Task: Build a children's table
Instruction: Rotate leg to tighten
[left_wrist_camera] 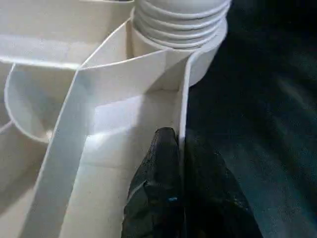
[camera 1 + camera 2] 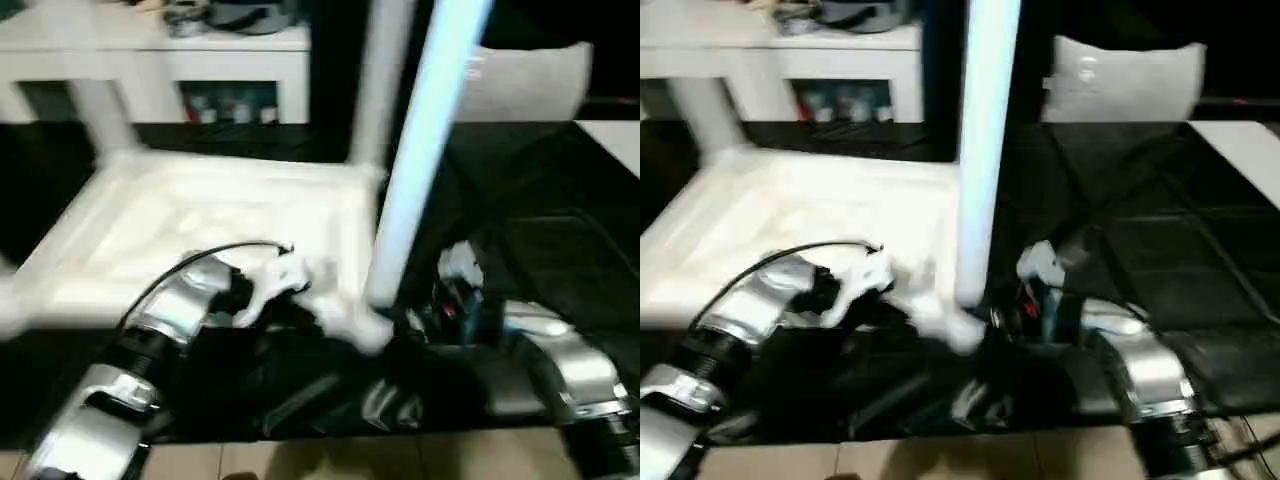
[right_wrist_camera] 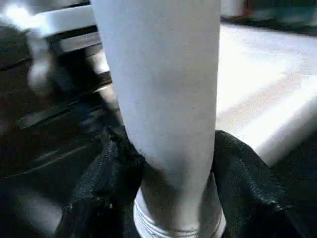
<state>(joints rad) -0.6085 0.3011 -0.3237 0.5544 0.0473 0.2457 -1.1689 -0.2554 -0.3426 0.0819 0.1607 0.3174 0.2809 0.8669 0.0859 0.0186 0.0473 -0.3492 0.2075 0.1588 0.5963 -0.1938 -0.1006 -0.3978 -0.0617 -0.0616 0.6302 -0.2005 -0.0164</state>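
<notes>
Right wrist view puts a white leg [image 3: 163, 99] squarely between my right jaws [image 3: 171, 198]: one black finger [image 3: 106, 183] presses on one side of the tube and the other finger on the opposite side, so these jaws are clenched on the leg. Just past the fingers the tube ends in a ringed, threaded collar. From the head views the same leg [image 2: 985, 150] stands nearly upright, rising well above my right jaws [image 2: 990, 325], with its lower end at the near right corner of the tabletop [image 2: 200, 230].

The tabletop lies upside down on the dark bench [image 2: 1160, 250], its ribbed underside facing up, and stretches away from both pairs of jaws toward the far left. Two more legs already stand in it: one [image 2: 100, 115] at the far left corner and one [image 2: 372, 80] at the far right corner, well beyond my jaws.

My left jaws [image 1: 181, 193] are closed on the tabletop's thin outer wall [image 1: 184, 109]: one finger [image 1: 156, 188] sits inside the rim and the other outside it, pinching the wall between them. Straight ahead of these jaws, just beyond the fingertips, the ringed end of the leg sits in the round corner socket [image 1: 198, 59].

Past the tabletop stand a white shelf unit [image 2: 200, 60] and a grey cushion [image 2: 1125, 80].
</notes>
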